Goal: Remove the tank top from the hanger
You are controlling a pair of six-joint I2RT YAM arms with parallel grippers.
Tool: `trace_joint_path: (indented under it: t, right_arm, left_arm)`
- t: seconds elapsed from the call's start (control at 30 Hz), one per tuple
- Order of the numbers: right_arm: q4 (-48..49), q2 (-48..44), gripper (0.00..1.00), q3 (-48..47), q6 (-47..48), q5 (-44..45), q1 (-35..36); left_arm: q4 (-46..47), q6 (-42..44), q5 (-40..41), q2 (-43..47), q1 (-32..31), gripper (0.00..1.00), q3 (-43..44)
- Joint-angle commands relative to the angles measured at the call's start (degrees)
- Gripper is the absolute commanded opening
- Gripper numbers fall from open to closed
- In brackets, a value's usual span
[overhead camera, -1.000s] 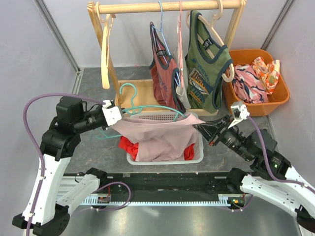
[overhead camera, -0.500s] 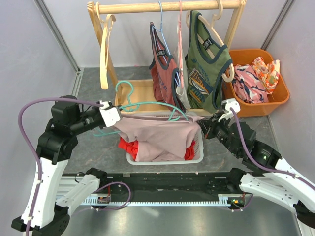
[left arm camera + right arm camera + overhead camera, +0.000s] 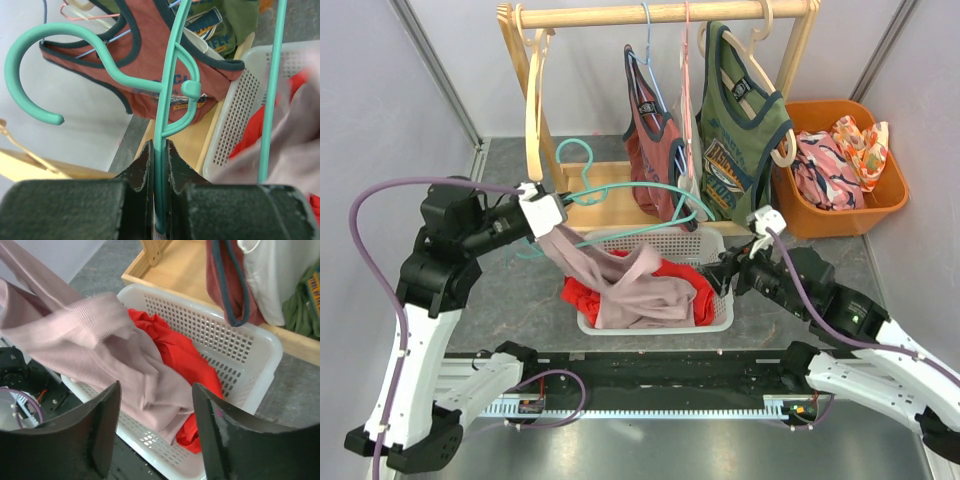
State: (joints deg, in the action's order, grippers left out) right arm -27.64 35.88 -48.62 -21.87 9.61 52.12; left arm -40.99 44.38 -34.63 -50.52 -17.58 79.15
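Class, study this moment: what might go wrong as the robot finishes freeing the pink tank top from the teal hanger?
One strap of the pink tank top looks caught on the teal hanger beside the left pincer; lifting may drag it out of the white basket.
The right pincer is open, gripping nothing, so nothing holds the fabric down.

White-shelled arms (image 3: 410, 370), black joints (image 3: 445, 215), purple cables (image 3: 352, 218), dark pincer fingers (image 3: 97, 435).
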Motion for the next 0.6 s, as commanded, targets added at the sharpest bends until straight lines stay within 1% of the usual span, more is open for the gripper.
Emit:
trace_joint_path:
  t: [0.0,0.03,0.07,0.1,0.17,0.2,0.27,0.3,0.4,0.43,0.53,0.57]
  right_arm:
    - [-4.17,1.04,0.77,-8.23,5.51,-0.74,-0.17]
    - [-5.05,0.51,0.83,-10.77,7.09,1.27,-0.17]
    - [-5.41,0.16,0.84,-12.27,8.23,2.08,-0.17]
    - [-5.93,-0.10,0.84,-13.94,9.20,2.78,-0.17]
    - [-6.37,0.24,0.84,-19.04,12.01,3.14,-0.26]
    - [-6.38,1.38,0.85,-22.54,12.55,2.70,-0.18]
    - [-6.38,3.66,0.84,-25.72,14.39,0.86,-0.26]
    - [-5.94,4.54,0.84,-28.00,14.92,0.07,-0.18]
    - [-4.36,7.79,0.84,-29.69,16.33,-4.14,-0.17]
    - [-4.27,8.67,0.84,-29.78,16.50,-6.77,-0.17]
    - [-3.57,11.40,0.81,-28.73,17.12,-11.08,-0.17]
    - [-2.43,11.67,0.81,-27.50,17.03,-15.10,-0.26]
  left_arm:
    - [2.86,2.52,-5.26,-2.03,-0.34,0.02,1.44]
    - [1.72,4.12,-5.62,-2.47,-0.61,0.02,1.35]
    - [-0.03,5.79,-5.80,-3.17,-1.39,0.02,1.18]
    - [-1.01,9.72,-5.97,-3.53,-1.84,0.02,1.18]
    - [-2.24,13.17,-6.32,-4.84,-2.89,0.02,1.44]
    - [-3.12,16.32,-6.85,-5.28,-3.24,0.02,1.70]
    - [-3.13,20.63,-6.42,-6.07,-5.08,0.02,2.23]
    - [-3.13,21.53,-6.33,-6.51,-5.70,0.02,2.58]
    - [-3.22,23.12,-6.06,-8.19,-7.81,0.02,4.95]
    - [-3.22,23.73,-6.06,-8.36,-8.60,0.02,5.39]
    - [-3.22,26.02,-6.41,-8.45,-9.74,0.02,6.01]
    - [-3.13,25.85,-6.41,-8.54,-9.92,0.02,6.36]
